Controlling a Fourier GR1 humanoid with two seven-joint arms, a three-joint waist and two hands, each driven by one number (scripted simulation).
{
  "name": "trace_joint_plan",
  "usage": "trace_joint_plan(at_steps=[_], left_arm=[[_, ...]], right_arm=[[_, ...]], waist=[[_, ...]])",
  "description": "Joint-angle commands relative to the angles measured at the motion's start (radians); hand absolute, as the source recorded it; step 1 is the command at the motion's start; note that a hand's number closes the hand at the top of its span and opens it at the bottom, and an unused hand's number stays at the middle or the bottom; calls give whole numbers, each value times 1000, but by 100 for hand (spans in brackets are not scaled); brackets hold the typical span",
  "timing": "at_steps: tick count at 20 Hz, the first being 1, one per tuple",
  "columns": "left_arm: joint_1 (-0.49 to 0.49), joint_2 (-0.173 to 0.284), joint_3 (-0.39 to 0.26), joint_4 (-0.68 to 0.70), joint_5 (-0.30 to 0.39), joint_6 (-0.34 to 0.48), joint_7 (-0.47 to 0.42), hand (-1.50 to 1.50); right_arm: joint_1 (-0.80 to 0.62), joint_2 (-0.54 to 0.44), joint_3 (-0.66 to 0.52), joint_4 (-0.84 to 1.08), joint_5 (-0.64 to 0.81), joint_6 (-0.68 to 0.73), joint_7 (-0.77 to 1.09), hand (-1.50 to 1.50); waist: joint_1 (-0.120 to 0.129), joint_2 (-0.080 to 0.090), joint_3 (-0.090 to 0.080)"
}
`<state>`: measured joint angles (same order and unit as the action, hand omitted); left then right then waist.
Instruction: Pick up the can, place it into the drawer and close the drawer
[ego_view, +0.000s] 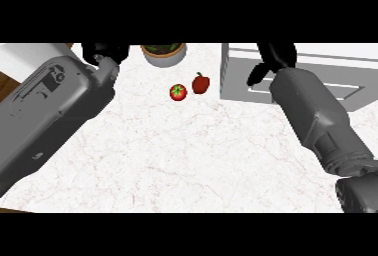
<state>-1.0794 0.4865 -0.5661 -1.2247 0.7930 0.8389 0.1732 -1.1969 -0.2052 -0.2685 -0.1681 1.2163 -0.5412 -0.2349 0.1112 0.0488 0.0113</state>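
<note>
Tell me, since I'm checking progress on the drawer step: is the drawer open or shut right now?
Shut. The drawer shows only its closed front and handle at the counter's right, with the right hand over it. No can is visible.

- Left forearm: a broad, boxy grey casing with rounded edges. Its upper face carries a recessed, lighter grey panel with small dark markings and slot-like details, too small to read.
- Left hand: black, joined to the forearm by a narrower grey wrist section.
- Right forearm: a smooth, rounded grey casing, tapering toward the wrist. A ringed joint seam shows near its lower end, with a darker grey segment below it.
- Right hand: black, with slender black fingers.
</note>
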Motion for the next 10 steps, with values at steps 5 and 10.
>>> trace_joint_plan(at_steps=[5, 10], left_arm=[[22, 27, 6, -49, -2, 5, 24, -150], [42, 10, 0, -88, -13, 23, 22, -150]], right_arm=[[-47, 34, -289, -43, -315, 115, -154, -150], [-67, 20, -333, -34, -355, 147, -184, -150]], waist=[[-5, -23, -4], [11, -13, -8]])
